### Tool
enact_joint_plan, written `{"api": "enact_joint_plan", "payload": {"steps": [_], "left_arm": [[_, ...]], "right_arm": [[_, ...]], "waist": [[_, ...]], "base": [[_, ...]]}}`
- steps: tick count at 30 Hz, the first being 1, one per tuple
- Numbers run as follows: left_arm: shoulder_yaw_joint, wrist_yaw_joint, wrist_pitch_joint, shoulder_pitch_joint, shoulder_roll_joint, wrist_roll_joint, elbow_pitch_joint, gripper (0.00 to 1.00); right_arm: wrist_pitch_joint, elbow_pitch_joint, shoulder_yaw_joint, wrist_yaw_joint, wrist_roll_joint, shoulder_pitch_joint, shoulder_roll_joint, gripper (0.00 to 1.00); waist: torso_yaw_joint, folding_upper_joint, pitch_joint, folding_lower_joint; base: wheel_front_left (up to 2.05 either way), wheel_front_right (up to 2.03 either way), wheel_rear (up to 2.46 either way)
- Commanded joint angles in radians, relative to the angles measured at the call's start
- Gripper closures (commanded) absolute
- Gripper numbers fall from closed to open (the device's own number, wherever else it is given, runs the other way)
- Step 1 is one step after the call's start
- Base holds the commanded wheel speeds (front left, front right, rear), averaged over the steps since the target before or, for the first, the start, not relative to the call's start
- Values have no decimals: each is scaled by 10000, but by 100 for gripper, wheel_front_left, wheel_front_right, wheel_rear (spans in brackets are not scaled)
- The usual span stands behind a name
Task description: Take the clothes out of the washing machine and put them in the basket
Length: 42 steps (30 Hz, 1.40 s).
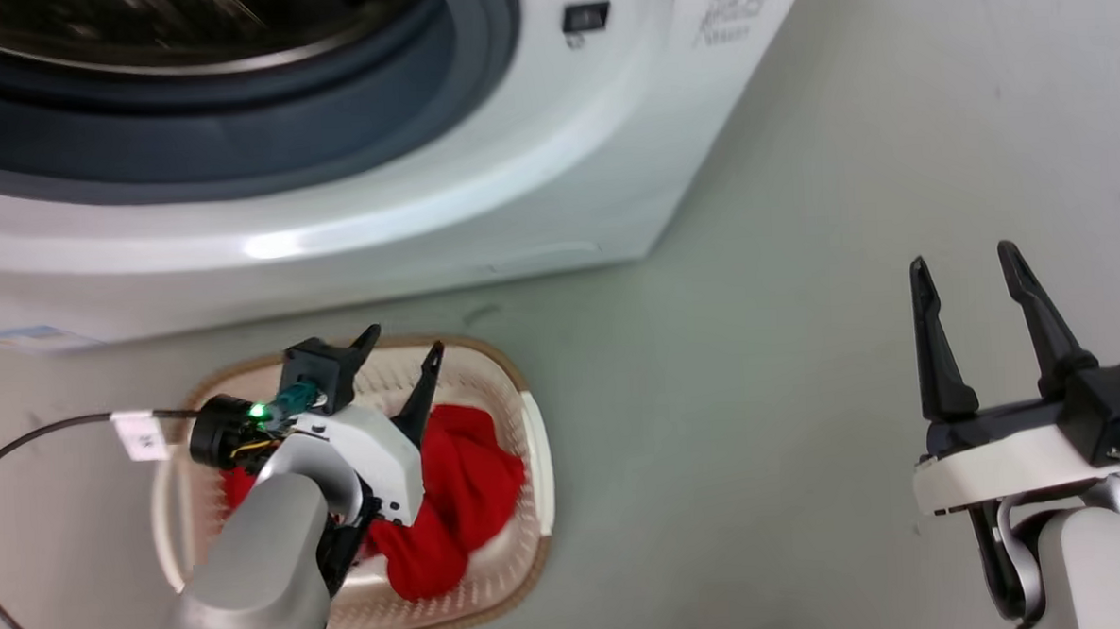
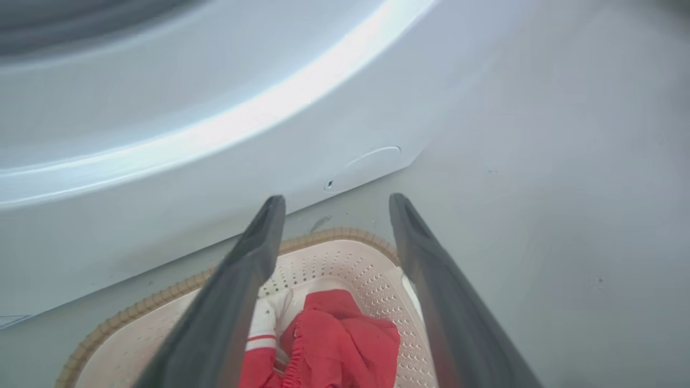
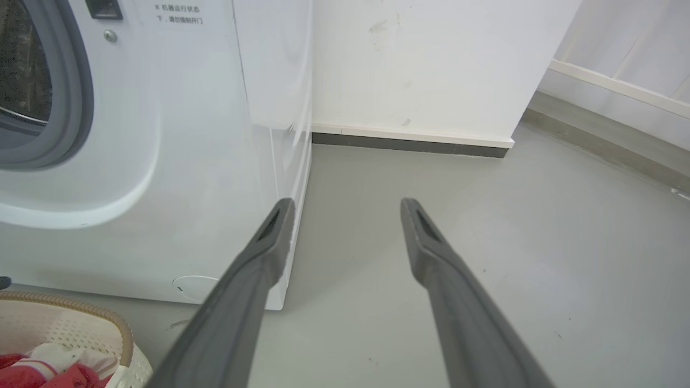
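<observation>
head view with two wrist views, unloading stage. the clothes lie as a crumpled red heap inside the basket, which stands on the grey floor just in front of the washing machine. the left gripper hangs over the heap with its two fingers spread and nothing between them. the right gripper is likewise spread and empty, well apart from the basket, over bare floor. handling, as judged: the fabric is light and limp, drapes rather than keeps a shape, and is not slippery. a pinch on a raised fold, or on the gathered hem seen in the left wrist view, would likely hold best, while a grip on a loose edge may let the rest trail. count: one washing machine, one basket, two grippers. the heap shows a red piece and a white part with red stripes, but whether that makes one garment or two cannot be told. the drum is dark and blurred, so any clothes left inside cannot be made out
</observation>
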Motion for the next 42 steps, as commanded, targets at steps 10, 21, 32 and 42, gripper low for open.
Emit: {"api": "enact_joint_plan", "payload": {"steps": [10,21,32,42], "left_arm": [[1754,413,-24,1742,158,850,-2694,0],[4314,1033,-25,5123,-597,2040,-6430,0],[5219,866,-26,6904,-1560,2953,-7754,0],[5562,748,-26,7227,-1879,3356,-7500,0]], "right_arm": [[-20,294,-348,-7,-345,802,-8,0],[-20,382,-460,-7,-194,2050,-7,0],[-20,176,-331,-7,105,2894,-7,0],[-20,185,-241,-7,249,3110,-7,0]], "waist": [[1325,0,-2654,1],[1712,0,-4375,1],[1602,0,-4948,1],[1499,0,-5090,1]], "base": [[0,0,0],[0,0,0],[0,0,0],[0,0,0]]}}
